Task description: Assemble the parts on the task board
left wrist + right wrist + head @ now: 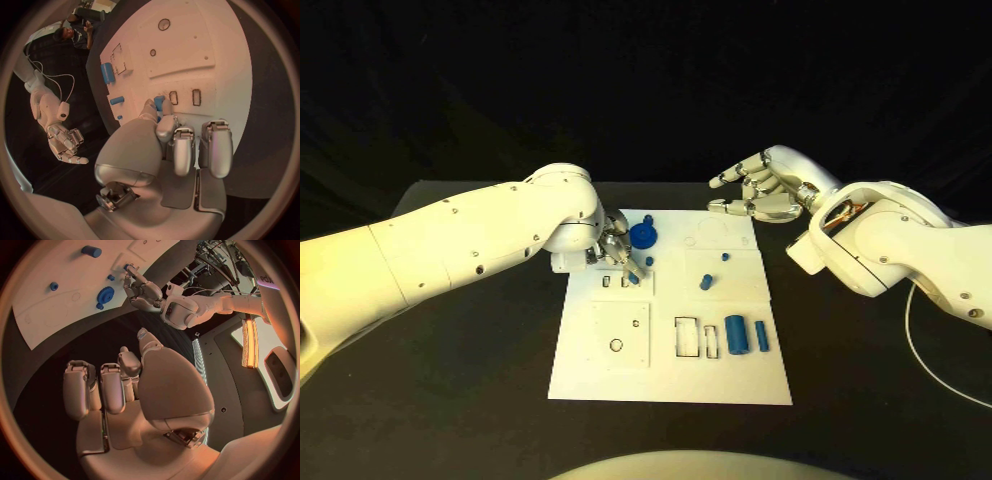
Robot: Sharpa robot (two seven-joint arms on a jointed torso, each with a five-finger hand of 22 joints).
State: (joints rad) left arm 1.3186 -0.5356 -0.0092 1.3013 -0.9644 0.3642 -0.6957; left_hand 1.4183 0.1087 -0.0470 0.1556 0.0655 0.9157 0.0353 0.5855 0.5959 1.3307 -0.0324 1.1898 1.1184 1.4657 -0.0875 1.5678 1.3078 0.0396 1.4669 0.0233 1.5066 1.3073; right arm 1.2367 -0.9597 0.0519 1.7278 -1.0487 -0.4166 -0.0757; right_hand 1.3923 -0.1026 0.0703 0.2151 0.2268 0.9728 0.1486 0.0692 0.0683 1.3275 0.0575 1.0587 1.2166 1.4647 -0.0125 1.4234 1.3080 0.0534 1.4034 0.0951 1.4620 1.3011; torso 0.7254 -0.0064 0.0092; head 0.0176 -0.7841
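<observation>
— White plate, that's the task board [672,370], flat on the black desk [473,400]. See the left robot hand [620,250]? It's down over the board's far left part.

— Is it holding something?

— Looks like it. From the left wrist view, the fingers [181,150] are curled in and the thumb meets them around a small blue part [159,104], right by two little rectangular slots [185,97]. (I can't tell whether the part already touches the board.)

— And the big blue round piece?

— The round blue part [645,235] sits just beside that hand, on its far side. Nearer the right arm, a small blue peg [726,258] and a short blue piece [707,282] lie close together mid-board. Closer to the robot, two blue cylinders [736,335] lie side by side next to an outlined rectangular recess [689,337].

— What about the right robot hand [759,188]?

— Off the board, hanging above the dark desk past the far right corner. Nothing in it; fingers loosely bent and apart from each other, palm turned toward the board.
</observation>
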